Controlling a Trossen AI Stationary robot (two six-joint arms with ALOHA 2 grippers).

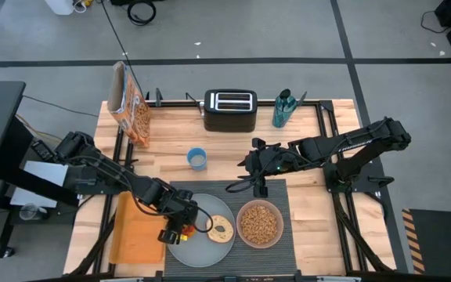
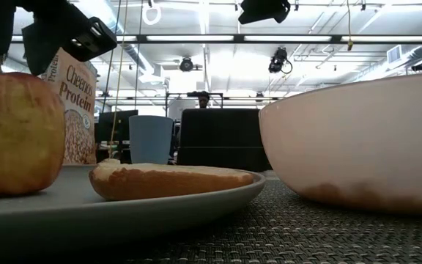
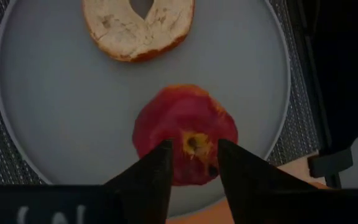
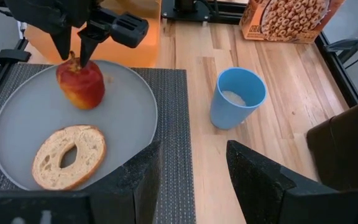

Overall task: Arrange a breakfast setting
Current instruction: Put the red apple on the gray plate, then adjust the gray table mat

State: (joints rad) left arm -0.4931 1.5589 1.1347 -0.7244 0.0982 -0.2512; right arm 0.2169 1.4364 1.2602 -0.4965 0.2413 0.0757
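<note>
A red apple [image 3: 185,118] stands upright on the pale grey plate [image 3: 55,112], near its left rim, beside a bagel half [image 3: 138,28]. The plate and a pink bowl [image 1: 259,223] filled with cereal rest on the dark placemat [image 1: 286,196]. My left gripper [image 3: 191,158] points down over the apple, open, one finger on each side of the stem [image 4: 73,59]. My right gripper [image 1: 258,188] hangs open above the placemat's far edge with nothing between its fingers. The orange cereal box [image 1: 131,110] stands at the far left. My left gripper's open fingers [image 3: 157,165] come from above and flank the apple's stem, with their tips down at the apple's top [image 3: 194,140]. I cannot tell whether they touch it. The apple rests on the plate.
A black toaster [image 1: 229,110] and a teal cup of utensils stand along the far edge. A blue cup [image 4: 236,99] stands on the bare wood beyond the placemat. An orange board [image 1: 135,231] lies left of the placemat, under my left arm.
</note>
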